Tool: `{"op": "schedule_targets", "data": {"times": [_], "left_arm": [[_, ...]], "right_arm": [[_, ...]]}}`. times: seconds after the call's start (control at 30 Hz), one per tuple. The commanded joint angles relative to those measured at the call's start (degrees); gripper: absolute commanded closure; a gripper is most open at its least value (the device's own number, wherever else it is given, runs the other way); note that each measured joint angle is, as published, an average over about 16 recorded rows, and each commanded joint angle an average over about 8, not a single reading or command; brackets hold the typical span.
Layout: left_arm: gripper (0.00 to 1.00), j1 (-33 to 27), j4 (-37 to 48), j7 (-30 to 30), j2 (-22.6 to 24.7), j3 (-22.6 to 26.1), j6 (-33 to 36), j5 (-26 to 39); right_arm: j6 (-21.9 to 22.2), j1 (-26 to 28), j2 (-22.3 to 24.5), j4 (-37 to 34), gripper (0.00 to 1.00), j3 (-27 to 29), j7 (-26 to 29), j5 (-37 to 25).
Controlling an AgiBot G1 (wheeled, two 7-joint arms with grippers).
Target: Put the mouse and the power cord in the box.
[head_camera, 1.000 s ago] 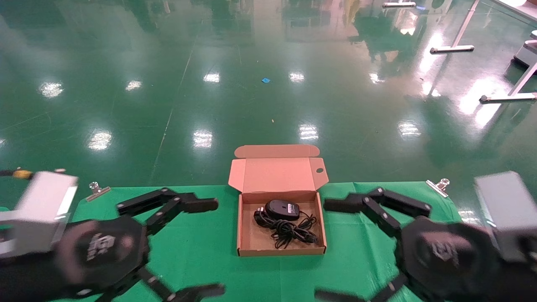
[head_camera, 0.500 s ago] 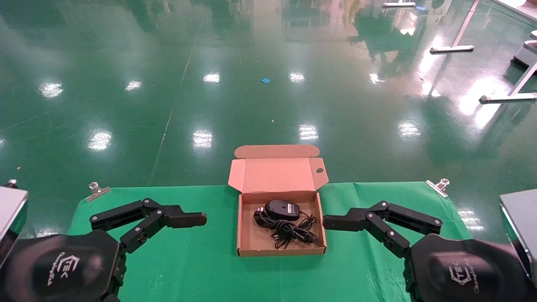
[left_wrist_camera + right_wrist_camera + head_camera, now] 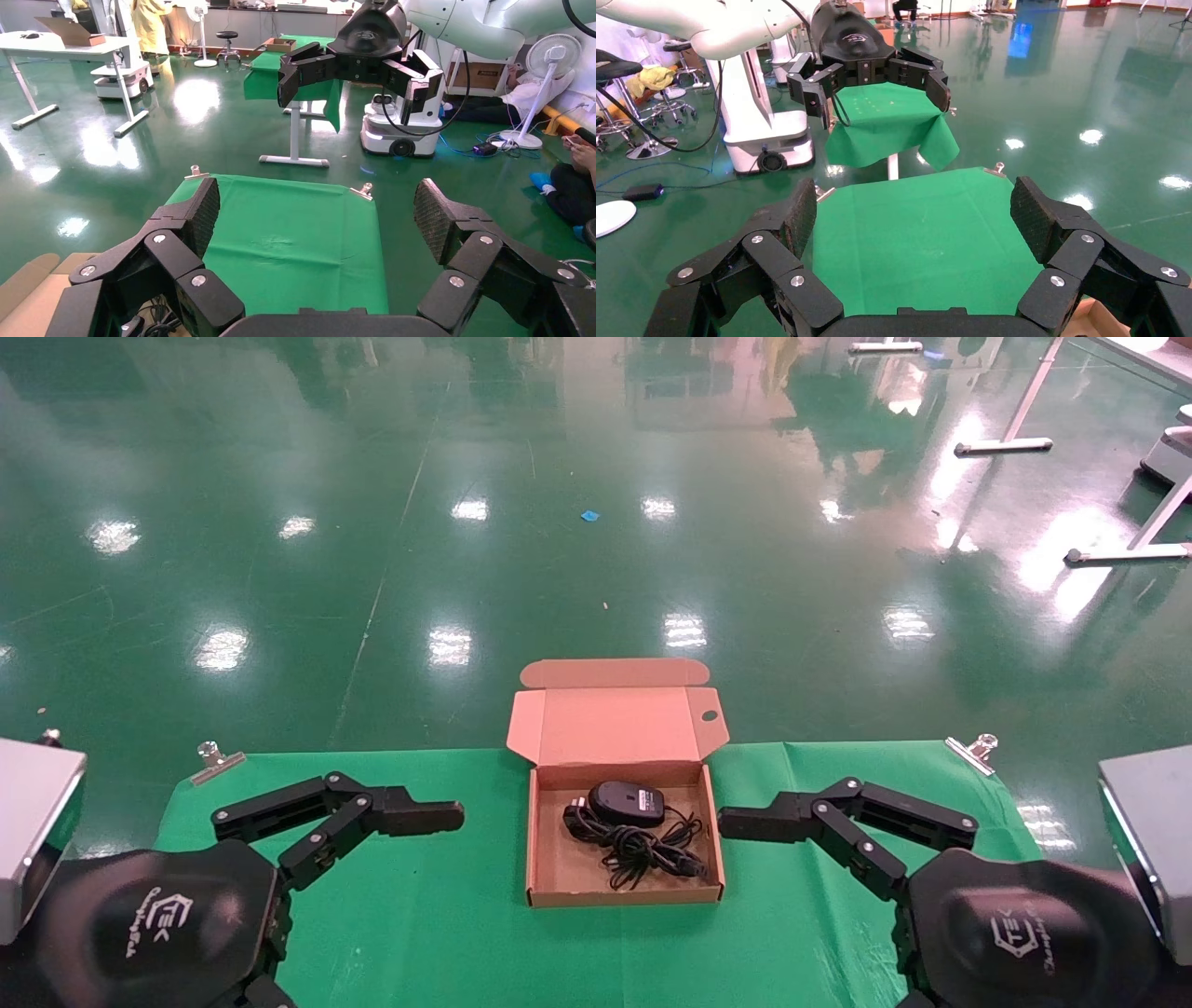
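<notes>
Black mouse [image 3: 626,801] (pale label), black power cord [image 3: 643,850], tan box [image 3: 618,724], green cloth [image 3: 447,896].

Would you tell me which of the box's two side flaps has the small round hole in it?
The flap on the robot's right of the box, beside the raised lid, has the round hole. The left flap is plain cardboard.

Both arms now sit drawn back toward the robot compared with a second ago. The left gripper [image 3: 372,896] is slightly higher and nearer the table's near edge, wide open. The right gripper [image 3: 801,905] mirrors it, wide open. Over the last half second each drifts only slightly.
</notes>
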Motion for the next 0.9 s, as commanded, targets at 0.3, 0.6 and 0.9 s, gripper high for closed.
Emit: {"op": "schedule_targets", "data": {"times": [0.3, 0.6, 0.9], "left_arm": [[0.0, -0.1, 0.2, 0.1, 0.2, 0.2, -0.2, 0.1], [0.0, -0.2, 0.3, 0.1, 0.2, 0.3, -0.2, 0.2], [0.0, -0.2, 0.3, 0.2, 0.3, 0.3, -0.3, 0.3]], "right_arm": [[0.1, 0.1, 0.0, -0.2, 0.0, -0.1, -0.1, -0.1], [0.1, 0.1, -0.1, -0.3, 0.0, -0.2, -0.1, -0.1], [0.1, 0.1, -0.1, -0.4, 0.0, -0.2, -0.1, -0.1]]}}
